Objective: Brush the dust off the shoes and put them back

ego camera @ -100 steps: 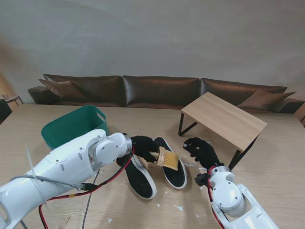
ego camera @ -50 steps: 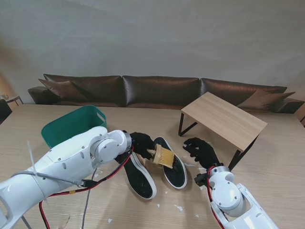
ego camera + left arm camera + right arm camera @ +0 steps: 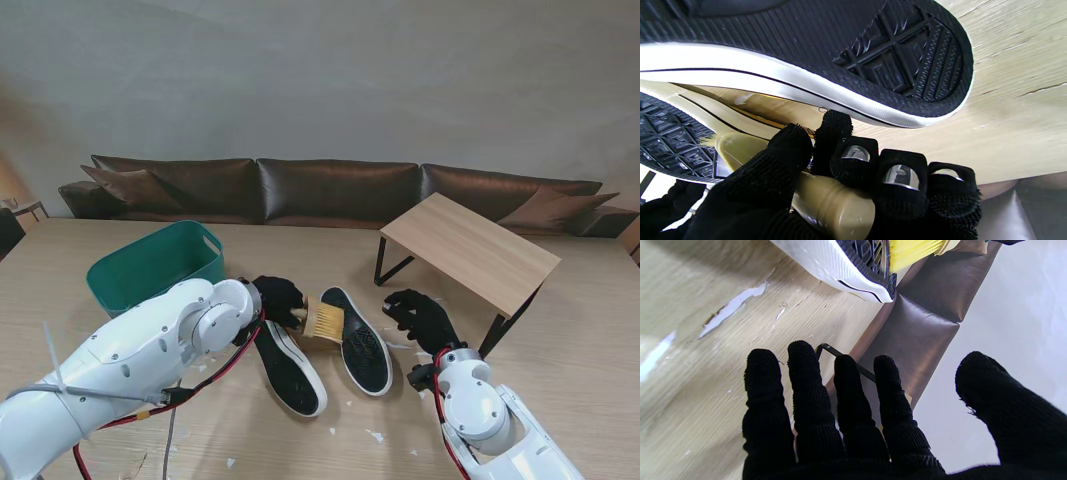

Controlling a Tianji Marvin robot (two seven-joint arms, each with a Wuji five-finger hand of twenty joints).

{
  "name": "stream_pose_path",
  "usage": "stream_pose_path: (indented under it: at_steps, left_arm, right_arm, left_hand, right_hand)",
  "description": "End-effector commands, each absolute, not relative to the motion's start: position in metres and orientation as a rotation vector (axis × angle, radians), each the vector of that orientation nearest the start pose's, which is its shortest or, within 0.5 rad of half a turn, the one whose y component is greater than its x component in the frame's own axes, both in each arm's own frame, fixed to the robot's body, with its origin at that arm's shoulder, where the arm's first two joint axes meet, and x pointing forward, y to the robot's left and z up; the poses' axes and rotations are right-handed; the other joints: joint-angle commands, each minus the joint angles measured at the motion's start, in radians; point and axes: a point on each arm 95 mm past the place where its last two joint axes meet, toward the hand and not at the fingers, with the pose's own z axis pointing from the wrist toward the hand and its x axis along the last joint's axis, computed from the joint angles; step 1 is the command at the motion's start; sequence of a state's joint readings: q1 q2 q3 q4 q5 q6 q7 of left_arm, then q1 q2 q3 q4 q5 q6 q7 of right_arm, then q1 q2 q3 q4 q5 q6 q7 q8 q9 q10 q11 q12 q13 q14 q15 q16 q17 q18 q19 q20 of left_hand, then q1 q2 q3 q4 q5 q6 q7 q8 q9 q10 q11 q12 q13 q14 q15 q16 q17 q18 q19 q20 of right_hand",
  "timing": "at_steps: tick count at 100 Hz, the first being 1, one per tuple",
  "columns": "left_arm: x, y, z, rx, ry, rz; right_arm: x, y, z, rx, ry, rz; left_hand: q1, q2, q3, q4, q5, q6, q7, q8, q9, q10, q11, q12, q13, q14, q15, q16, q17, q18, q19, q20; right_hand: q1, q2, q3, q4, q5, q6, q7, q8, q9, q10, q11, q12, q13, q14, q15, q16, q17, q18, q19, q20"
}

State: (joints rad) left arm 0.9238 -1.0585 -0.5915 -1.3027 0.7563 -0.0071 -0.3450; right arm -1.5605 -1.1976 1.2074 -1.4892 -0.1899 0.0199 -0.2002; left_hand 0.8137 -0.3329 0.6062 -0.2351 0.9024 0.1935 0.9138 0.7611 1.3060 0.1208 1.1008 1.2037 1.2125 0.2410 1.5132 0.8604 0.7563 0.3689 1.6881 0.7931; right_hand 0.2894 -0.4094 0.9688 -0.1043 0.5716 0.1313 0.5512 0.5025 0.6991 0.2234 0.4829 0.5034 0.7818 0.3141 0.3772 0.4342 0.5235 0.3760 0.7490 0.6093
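On the wooden table (image 3: 590,330), 2 black sneakers with white sidewalls lie sole-up side by side, and they serve as the landmark here. The left sneaker (image 3: 287,368) lies nearer the robot's left arm, and the right sneaker (image 3: 358,342) lies just beside it toward the robot's right. The left hand (image 3: 276,298), in a black glove, is clenched around the tan handle of a brush (image 3: 322,319), whose pale bristle head sits over the far ends of the 2 sneakers, at the gap between them. In the left wrist view the fingers (image 3: 900,186) wrap the smooth handle of the brush (image 3: 830,203), with the ribbed black sole of a sneaker (image 3: 826,43) filling the space ahead and its white edge close to the fingertips. The right hand (image 3: 425,318) is released, grasping nothing, with its fingers (image 3: 810,400) spread and the thumb held apart; it hovers just to the right of the right sneaker. A green plastic basket (image 3: 150,266) stands to the left of the sneakers and farther from the robot. A small wooden stand on black legs (image 3: 468,250) sits to the right of the sneakers, beyond the right hand. Small white scraps (image 3: 375,436) lie on the table nearer to the robot than the sneakers.
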Motion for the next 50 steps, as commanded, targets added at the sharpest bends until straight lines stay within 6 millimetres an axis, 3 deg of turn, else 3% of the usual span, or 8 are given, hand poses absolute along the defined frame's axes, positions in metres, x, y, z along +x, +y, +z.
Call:
stream_pose_path:
  at_steps: [1, 50]
  left_arm:
    - [0.4876, -0.0854, -0.3132, -1.095, 2.120, -1.220]
    - [0.4887, -0.0836, -0.3081, -1.135, 2.070, -1.305]
  right_arm:
    - [0.4031, 0.0048, -0.3603, -2.418, -0.912, -2.243]
    - [0.4037, 0.0061, -0.3629, -2.421, -0.912, -2.233]
  left_hand:
    - [0.029, 0.073, 0.012, 0.035, 0.014, 0.024, 0.010, -0.005, 0.045, -0.050, 0.023, 0.005, 0.055, 0.016, 0.058, 0.002, 0.006, -0.020, 0.082, 0.007]
    - [0.031, 0.069, 0.015, 0.034, 0.015, 0.025, 0.011, -0.003, 0.045, -0.047, 0.024, 0.002, 0.055, 0.017, 0.058, 0.002, 0.006, -0.020, 0.082, 0.005]
  right_hand:
    - [0.004, 0.024, 0.004, 0.017, -0.031, 0.002, 0.014, -0.014, -0.002, 0.015, 0.012, -0.014, 0.018, 0.000, 0.013, 0.014, -0.217, 0.010, 0.032, -0.007]
    - [0.005, 0.023, 0.005, 0.017, -0.031, 0.003, 0.014, -0.014, -0.002, 0.016, 0.012, -0.014, 0.019, 0.001, 0.013, 0.014, -0.217, 0.012, 0.032, -0.006]
